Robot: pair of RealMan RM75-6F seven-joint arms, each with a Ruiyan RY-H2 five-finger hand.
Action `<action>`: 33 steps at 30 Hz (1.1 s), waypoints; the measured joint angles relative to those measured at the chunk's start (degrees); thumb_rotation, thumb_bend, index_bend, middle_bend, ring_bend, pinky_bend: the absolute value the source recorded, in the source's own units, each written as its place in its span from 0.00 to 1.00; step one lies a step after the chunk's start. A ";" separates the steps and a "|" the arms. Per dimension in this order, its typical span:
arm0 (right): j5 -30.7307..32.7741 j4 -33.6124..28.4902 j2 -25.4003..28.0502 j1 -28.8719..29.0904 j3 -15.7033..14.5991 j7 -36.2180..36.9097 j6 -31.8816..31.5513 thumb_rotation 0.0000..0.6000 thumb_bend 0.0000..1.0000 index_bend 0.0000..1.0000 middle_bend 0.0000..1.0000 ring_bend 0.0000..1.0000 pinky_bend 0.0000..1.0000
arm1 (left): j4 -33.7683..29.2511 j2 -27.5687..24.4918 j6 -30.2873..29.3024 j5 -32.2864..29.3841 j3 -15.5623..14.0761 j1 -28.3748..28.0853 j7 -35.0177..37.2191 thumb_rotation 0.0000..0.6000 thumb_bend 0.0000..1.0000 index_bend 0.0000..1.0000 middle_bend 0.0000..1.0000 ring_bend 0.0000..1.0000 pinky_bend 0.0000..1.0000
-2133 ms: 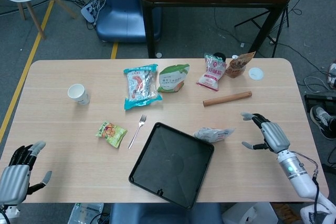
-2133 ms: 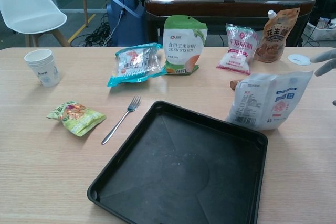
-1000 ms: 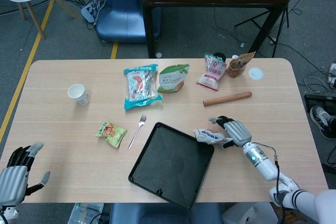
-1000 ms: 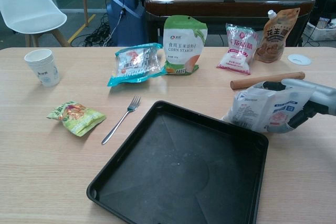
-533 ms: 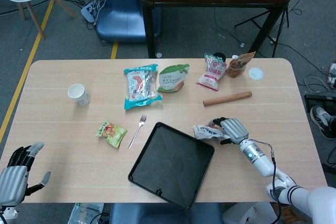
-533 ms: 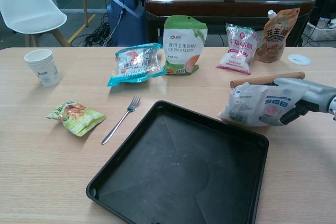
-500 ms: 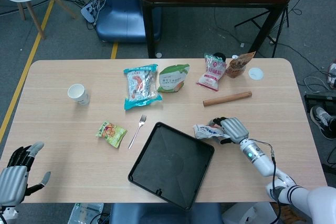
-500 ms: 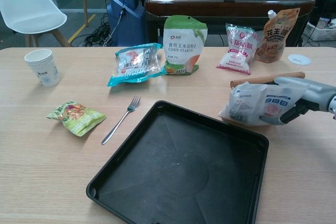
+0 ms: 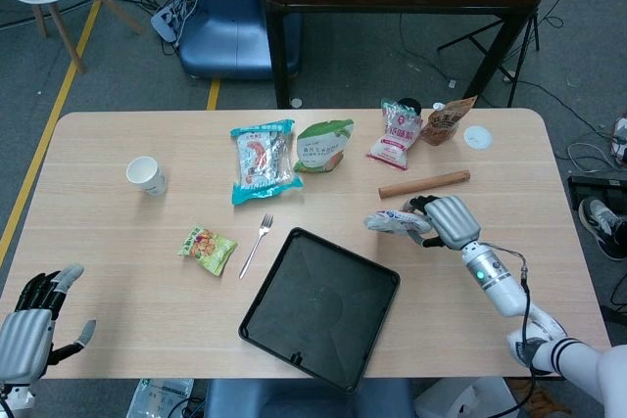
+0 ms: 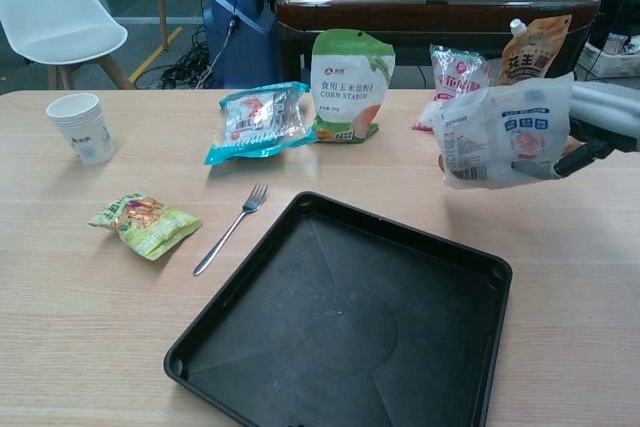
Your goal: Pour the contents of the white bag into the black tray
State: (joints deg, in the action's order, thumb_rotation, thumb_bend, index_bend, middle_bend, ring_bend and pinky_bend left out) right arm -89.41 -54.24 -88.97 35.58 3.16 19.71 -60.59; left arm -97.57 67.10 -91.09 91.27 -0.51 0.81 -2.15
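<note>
Right hand (image 10: 600, 122) grips the crinkled white plastic bag (image 10: 500, 135), held clear of the table, long axis roughly level, just past the far-right corner of the square black plastic tray (image 10: 300, 387). Left hand (image 9: 34, 325) is fingers-spread, empty, well off the tray's left. Right arm should pour.

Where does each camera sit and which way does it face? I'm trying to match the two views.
Head view: high above the near table edge, looking steeply down on the table; shows the left hand and the right hand holding the white bag.
Chest view: low, facing across the table; only the right hand shows.
Shared: white bag, black tray, fork.
</note>
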 measured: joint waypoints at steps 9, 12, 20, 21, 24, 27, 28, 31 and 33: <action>-6.15 -13.76 9.99 3.69 -0.40 -16.46 -1.41 1.00 1.00 0.91 0.86 0.76 0.93 | 0.17 -0.05 -0.36 -0.16 -0.06 0.33 0.05 1.00 0.29 0.12 0.14 0.11 0.05; -7.96 -19.02 13.48 5.67 -0.36 -24.50 0.17 1.00 1.00 0.91 0.86 0.76 0.93 | 0.18 0.06 -0.57 0.05 -0.05 0.37 0.05 1.00 0.29 0.12 0.14 0.11 0.05; -12.28 -29.30 19.43 12.35 0.29 -47.47 9.64 1.00 1.00 0.93 0.88 0.77 0.93 | 0.50 0.35 -1.20 0.41 0.01 0.55 0.54 1.00 0.29 0.12 0.14 0.11 0.05; -12.81 -29.88 19.69 13.15 0.38 -49.94 10.87 1.00 1.00 0.93 0.88 0.77 0.93 | 0.56 0.35 -1.31 0.40 0.05 0.59 0.64 1.00 0.29 0.12 0.14 0.11 0.05; -14.19 -31.53 20.15 15.80 0.85 -57.63 15.30 1.00 1.00 0.93 0.88 0.77 0.93 | 0.87 0.36 -1.54 0.34 0.12 0.71 1.07 1.00 0.29 0.12 0.14 0.11 0.05; -14.74 -32.83 20.10 18.21 1.50 -63.87 19.93 1.00 1.00 0.94 0.88 0.77 0.93 | 1.23 0.42 -1.62 0.28 0.16 0.77 1.52 1.00 0.29 0.12 0.14 0.11 0.05; -14.74 -33.26 19.96 19.03 1.81 -65.91 21.61 1.00 1.00 0.94 0.88 0.77 0.93 | 1.36 0.43 -1.65 0.25 0.18 0.79 1.69 1.00 0.29 0.12 0.14 0.11 0.05; -14.26 -34.02 19.40 20.64 2.63 -70.32 24.97 1.00 1.00 0.94 0.88 0.77 0.93 | 1.80 0.49 -1.82 0.13 0.29 0.87 2.33 1.00 0.29 0.12 0.14 0.11 0.05; -13.72 -34.28 19.01 21.33 3.12 -72.72 26.55 1.00 1.00 0.95 0.88 0.77 0.93 | 2.13 0.55 -1.90 0.01 0.36 0.91 2.76 1.00 0.29 0.12 0.14 0.11 0.05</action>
State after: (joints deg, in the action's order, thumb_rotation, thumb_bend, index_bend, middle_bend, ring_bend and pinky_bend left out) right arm -103.13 -88.53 -69.96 56.91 6.28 -53.01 -34.04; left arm -95.44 67.65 -92.99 91.29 -0.15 1.72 0.61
